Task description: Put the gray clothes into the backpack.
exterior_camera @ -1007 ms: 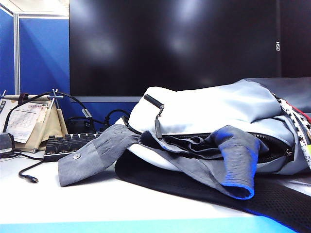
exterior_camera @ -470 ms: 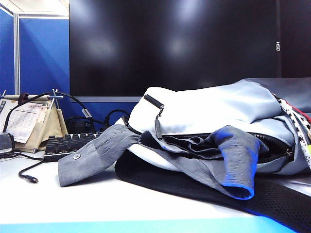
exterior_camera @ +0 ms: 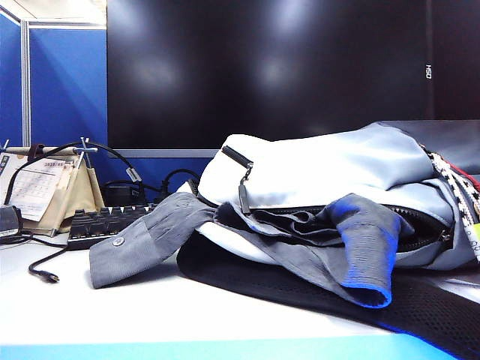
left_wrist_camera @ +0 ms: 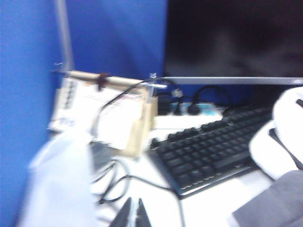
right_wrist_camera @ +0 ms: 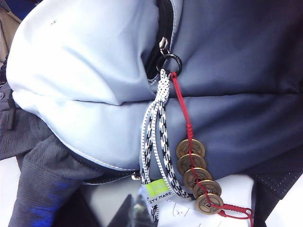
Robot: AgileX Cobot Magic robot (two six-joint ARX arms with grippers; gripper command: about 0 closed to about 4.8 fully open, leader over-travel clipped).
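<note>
backpack: big pale gray-white backpack (exterior_camera: 337, 169) with black zippers, lying on its side across the right half of the exterior view, black mesh back panel flat on the white table (exterior_camera: 112, 307)
gray clothes: dark slate-gray ribbed long-sleeved shirt (exterior_camera: 352, 240), partly stuffed into the open zipper mouth; one sleeve with a buttoned cuff spills out toward lower left, another fold droops over the front edge at lower right
left gripper: dark tips (left_wrist_camera: 133, 215) at the bottom edge of the blurry left wrist view, pressed together, holding nothing, above the table near a black keyboard (left_wrist_camera: 208, 149) and a desk calendar (left_wrist_camera: 102, 111)
right gripper: blurred dark tips (right_wrist_camera: 135, 210) at the bottom of the right wrist view, nearly closed, most likely on something thin, just by the backpack
cord: black-and-white patterned cord (right_wrist_camera: 158, 137) hanging from a zipper ring, with a red string of brass coins (right_wrist_camera: 194, 172) beside it
</note>
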